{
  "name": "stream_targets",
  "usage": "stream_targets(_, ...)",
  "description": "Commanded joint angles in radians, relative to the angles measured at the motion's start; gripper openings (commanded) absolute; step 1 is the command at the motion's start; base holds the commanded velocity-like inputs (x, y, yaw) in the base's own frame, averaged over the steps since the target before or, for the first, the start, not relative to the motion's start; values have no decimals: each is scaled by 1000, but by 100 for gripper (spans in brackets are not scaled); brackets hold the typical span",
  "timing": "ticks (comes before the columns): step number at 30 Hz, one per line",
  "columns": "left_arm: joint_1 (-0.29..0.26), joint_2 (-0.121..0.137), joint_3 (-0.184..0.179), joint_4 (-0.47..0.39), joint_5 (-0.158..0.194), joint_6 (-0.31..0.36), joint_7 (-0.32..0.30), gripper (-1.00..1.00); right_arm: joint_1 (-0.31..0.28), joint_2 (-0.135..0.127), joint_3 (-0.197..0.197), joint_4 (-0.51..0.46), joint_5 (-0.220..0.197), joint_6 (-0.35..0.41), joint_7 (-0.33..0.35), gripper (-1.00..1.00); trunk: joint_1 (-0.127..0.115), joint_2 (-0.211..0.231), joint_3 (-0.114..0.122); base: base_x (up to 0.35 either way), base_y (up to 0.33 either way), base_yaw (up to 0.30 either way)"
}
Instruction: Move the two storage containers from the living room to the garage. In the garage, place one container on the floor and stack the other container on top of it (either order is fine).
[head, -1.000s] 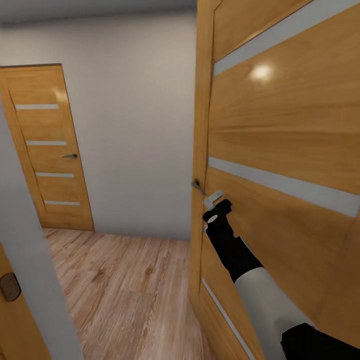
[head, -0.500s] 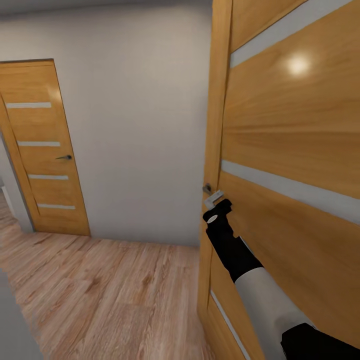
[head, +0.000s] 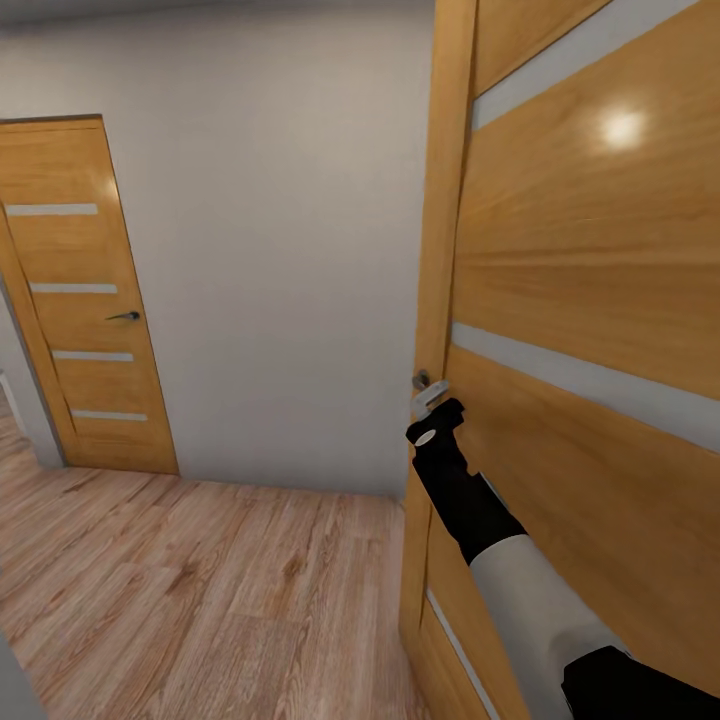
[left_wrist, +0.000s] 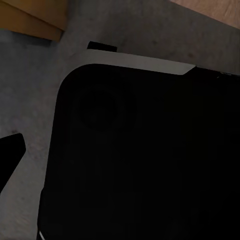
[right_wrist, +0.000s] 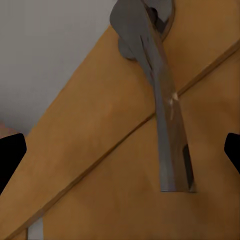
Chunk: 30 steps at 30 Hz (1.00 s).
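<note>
Reaching: the right arm's black gripper (head: 432, 405) is stretched up to the grey metal lever handle (head: 428, 390) at the edge of the open honey-coloured wooden door with pale horizontal strips (head: 590, 300).
Right jaws: in the right wrist view the two dark fingertips (right_wrist: 10, 160) sit wide apart at either side, the lever handle (right_wrist: 165, 115) running between them, not pinched; nothing is held.
Left jaws: cannot tell; the left wrist view looks onto a black rounded robot body with a grey rim (left_wrist: 145, 150) over grey flooring.
Task's things: the two orange-red storage bins appear nowhere in these views.
Surroundings: light wood-plank floor (head: 200, 590), plain pale wall (head: 270, 260), and a second closed wooden door of the same style (head: 85, 300) on the far left.
</note>
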Motion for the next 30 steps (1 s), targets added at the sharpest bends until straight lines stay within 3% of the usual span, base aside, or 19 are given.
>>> stream_targets(1, 0, 0, 0, 0, 6, -2, 0, 100, -1, 0, 1, 0, 11, 6, -5, 100, 0, -1, -1, 0, 0, 0)
stream_targets(15, 0, 1, 0, 0, 6, -2, 0, 100, -1, 0, -1, 1, 11, 8, -5, 100, 0, -1, -1, 0, 0, 0)
stream_targets(22, 0, 1, 0, 0, 6, -2, 0, 100, -1, 0, -65, 8, 11, 8, -5, 100, 0, -1, -1, 0, 0, 0)
stream_targets(30, 0, 1, 0, 0, 6, -2, 0, 100, -2, -3, -82, 14, 11, 8, -7, 100, 0, -1, -1, 0, 0, 0)
